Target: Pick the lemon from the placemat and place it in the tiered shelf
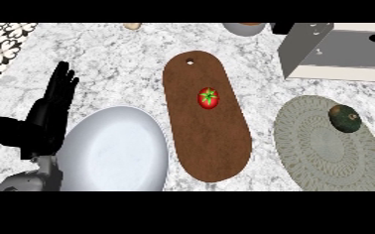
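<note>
At frame right, a dark, round fruit (pixel 343 117) sits on the placemat (pixel 311 151); likely light, firm, smooth, best cupped around its middle. Left hand (pixel 57 96) rests released, fingers straight; right hand unseen.

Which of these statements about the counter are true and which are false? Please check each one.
1. The tomato lies on the brown cutting board. True.
2. A dark round fruit sits on the grey placemat. True.
3. The left hand holds the tomato. False: it rests open at the left edge, fingers up, touching nothing.
4. The right hand is over the placemat. False: no right hand shows.
5. The white plate carries the fruit. False: it carries nothing.
</note>
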`<state>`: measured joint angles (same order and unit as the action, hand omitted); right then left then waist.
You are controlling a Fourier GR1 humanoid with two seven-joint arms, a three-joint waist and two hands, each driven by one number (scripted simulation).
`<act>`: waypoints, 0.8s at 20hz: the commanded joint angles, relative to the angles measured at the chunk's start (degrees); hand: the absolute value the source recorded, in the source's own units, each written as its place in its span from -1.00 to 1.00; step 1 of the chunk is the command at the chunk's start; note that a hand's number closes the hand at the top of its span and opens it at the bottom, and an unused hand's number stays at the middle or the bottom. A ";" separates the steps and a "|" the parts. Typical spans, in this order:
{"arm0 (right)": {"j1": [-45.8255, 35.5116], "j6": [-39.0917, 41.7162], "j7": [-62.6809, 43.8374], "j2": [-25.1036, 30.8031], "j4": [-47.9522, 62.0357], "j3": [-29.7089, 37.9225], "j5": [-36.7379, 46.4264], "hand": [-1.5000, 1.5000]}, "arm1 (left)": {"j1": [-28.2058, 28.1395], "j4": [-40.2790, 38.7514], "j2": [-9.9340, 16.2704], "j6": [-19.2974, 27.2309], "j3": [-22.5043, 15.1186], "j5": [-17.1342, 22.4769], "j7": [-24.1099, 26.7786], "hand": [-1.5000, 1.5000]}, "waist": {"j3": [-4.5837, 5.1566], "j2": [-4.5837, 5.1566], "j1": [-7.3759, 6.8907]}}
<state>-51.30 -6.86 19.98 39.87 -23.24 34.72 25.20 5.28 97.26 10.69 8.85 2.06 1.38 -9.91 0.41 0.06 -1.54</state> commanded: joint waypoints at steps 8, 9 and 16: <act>-1.73 4.79 0.31 6.18 2.64 7.13 -9.66 -1.00 | -0.08 -2.26 -0.99 0.09 0.34 -1.06 1.81 0.00 | -0.48 0.32 0.67; -2.55 4.07 -2.26 6.86 1.79 7.01 -9.87 -1.00 | -0.38 -1.26 -0.77 0.31 0.03 -1.60 0.36 0.00 | -0.45 0.16 0.82; 6.83 9.41 -2.68 16.07 5.32 12.95 -15.43 -1.00 | -2.05 -0.81 -0.58 -0.59 1.64 -0.22 1.69 0.00 | -0.48 0.13 1.27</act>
<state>-48.57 -0.29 17.77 51.58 -19.04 44.96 12.60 4.79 96.55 9.87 9.02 2.85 0.48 -9.34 -0.05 0.26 -0.51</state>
